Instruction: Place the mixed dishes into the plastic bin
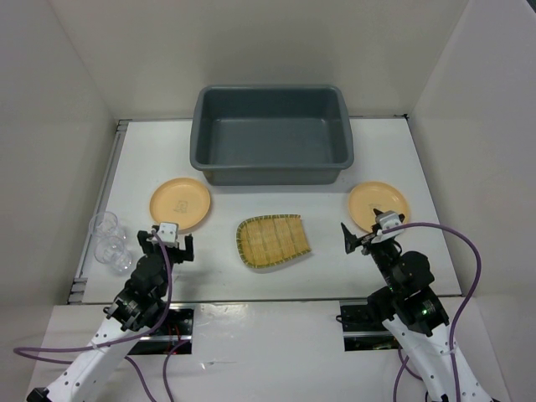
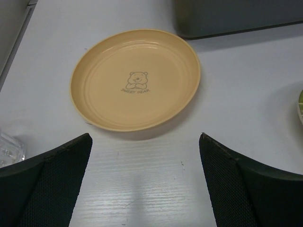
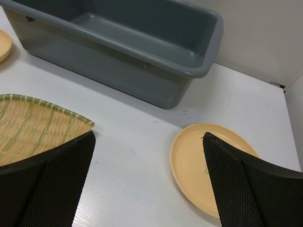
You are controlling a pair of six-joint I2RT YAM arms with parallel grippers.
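Grey plastic bin (image 1: 270, 174) empty; left gripper (image 2: 145, 142), right gripper (image 3: 149, 137) both spread, unloaded; you lower left onto plate (image 2: 136, 79) rim next

Left arm (image 1: 138, 293), right arm (image 1: 412, 293): black joint housings, white lower links, a purple cable (image 1: 471, 251) looping along each. Left gripper (image 1: 173, 244), right gripper (image 1: 362, 223): white wrist block, black fingers (image 2: 57, 187), mesh-textured faces.

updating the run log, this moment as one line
left end effector: open, facing left plate | right end effector: open, near right plate | tray: on table | plastic bin: no dishes
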